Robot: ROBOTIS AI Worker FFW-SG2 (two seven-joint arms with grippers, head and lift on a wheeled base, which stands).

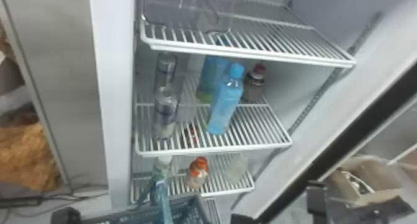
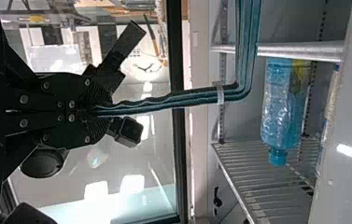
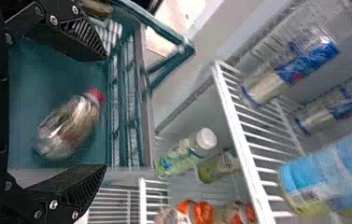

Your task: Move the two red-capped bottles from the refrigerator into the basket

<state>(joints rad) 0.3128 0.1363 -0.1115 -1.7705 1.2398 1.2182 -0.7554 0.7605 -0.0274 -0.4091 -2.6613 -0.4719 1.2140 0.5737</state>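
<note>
White wire shelves point(image 1: 217, 149) step down inside the open refrigerator point(image 1: 116, 83), gray cabinet side point(image 1: 68, 83) on the left. Up top, a clear bin point(image 1: 186, 15). Middle shelf: two clear, blue-labeled bottles at the left, one behind the other; a blue-capped bottle point(image 1: 225, 102) near the front, leaning in the head view; a blue-green container point(image 1: 211, 77) behind it. Dark red-capped bottle point(image 1: 255, 83) on that same level, farther back and to the right.

Lower shelf: white-capped bottle point(image 3: 187, 151); orange-topped bottle point(image 1: 198, 173), to its right; a pale, cloudy container point(image 1: 235, 169) beyond that.

Teal basket point(image 1: 183, 208) in front of the lowest shelves. Another red-capped bottle point(image 3: 68, 126) lies on its side on the basket floor, cap toward the slatted wall.

Left gripper point(image 2: 102, 110): jaws closed on the basket handle point(image 2: 183, 96). Right gripper point(image 3: 103, 112): jaws spread wide, nothing between them, over the basket; the lying bottle is visible below the gap.
</note>
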